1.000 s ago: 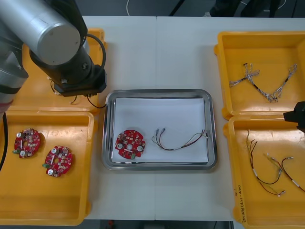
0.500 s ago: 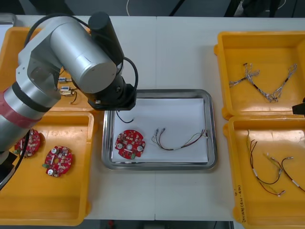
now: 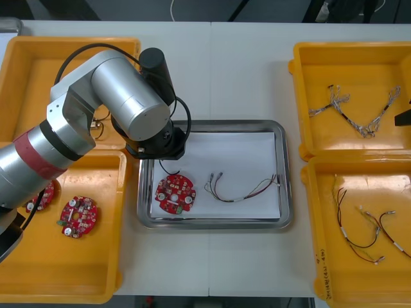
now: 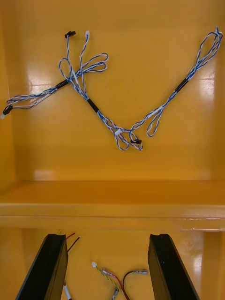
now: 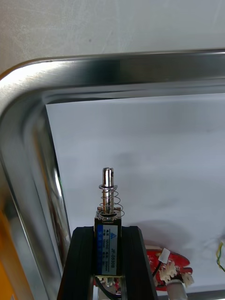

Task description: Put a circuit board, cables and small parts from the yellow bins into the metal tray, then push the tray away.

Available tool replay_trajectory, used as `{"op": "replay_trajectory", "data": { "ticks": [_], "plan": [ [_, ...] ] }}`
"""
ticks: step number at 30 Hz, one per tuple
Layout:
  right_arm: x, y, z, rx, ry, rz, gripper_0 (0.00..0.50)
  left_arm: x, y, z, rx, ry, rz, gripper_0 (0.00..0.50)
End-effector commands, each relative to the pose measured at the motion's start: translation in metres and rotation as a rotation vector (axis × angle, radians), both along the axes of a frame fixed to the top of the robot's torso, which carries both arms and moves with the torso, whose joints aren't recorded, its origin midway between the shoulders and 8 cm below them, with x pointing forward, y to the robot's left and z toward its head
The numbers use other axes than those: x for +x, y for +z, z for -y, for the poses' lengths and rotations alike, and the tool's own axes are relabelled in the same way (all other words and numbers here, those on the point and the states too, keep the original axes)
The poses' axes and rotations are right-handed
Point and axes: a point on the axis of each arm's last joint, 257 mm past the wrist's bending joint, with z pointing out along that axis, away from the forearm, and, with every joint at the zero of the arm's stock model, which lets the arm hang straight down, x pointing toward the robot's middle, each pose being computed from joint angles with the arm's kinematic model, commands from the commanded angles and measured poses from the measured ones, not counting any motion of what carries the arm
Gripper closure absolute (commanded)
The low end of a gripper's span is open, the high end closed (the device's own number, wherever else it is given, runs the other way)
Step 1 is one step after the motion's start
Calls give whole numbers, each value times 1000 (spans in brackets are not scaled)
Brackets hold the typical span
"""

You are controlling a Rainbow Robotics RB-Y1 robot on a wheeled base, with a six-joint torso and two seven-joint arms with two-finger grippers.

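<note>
Now the left tool holds a small metal part over the tray

Seen from its wrist, the left tool [image 5: 108, 230] is clenched on a small metal part [image 5: 108, 206], whose spring and pin stand up between the black fingers. It hangs above the far left corner of the white-lined metal tray [image 3: 283, 168], which sits mid-surface. Inside the tray lie a round red circuit board [image 3: 175, 193] and a thin cable [image 3: 241, 190]. The right tool [image 4: 107, 240] is released, fingers apart, above the wall between the two right yellow bins [image 3: 302, 96]. Twisted blue and white cables [image 4: 105, 117] lie in the farther bin.

Beyond the light table [image 3: 218, 70], a thin white cord [image 3: 172, 9] lies on dark floor [image 3: 199, 9].
</note>
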Motion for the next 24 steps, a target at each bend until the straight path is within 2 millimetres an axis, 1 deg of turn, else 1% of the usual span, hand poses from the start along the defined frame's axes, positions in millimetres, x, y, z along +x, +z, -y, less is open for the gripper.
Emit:
{"op": "replay_trajectory", "data": {
  "ticks": [1,5,10,11,12,13,14,15,17,19,24],
  "plan": [
    [23,27,6,-27,-68,18,0,12,6,16,33,-110,49,497],
    [35,31,6,-63,-94,3,0,14,3,16,43,-112,58,498],
    [40,28,8,-61,-127,-21,0,15,3,14,45,-110,57,496],
    [42,30,9,-57,-133,-22,0,15,3,14,46,-109,58,488],
    [43,29,10,-51,-142,-28,0,15,3,14,46,-109,58,429],
    [43,29,10,-51,-142,-28,0,15,3,14,46,-109,58,429],
    [45,28,14,-44,-163,-39,0,15,3,14,46,-109,58,271],
    [47,26,16,-39,-174,-50,0,15,3,14,46,-109,58,163],
    [47,21,19,-30,-192,-70,0,15,3,13,47,-108,59,0],
    [48,18,23,-21,-216,-90,0,16,3,14,46,-110,62,0],
    [53,15,27,8,-268,-118,0,16,4,14,44,-111,64,0]
  ]
}}
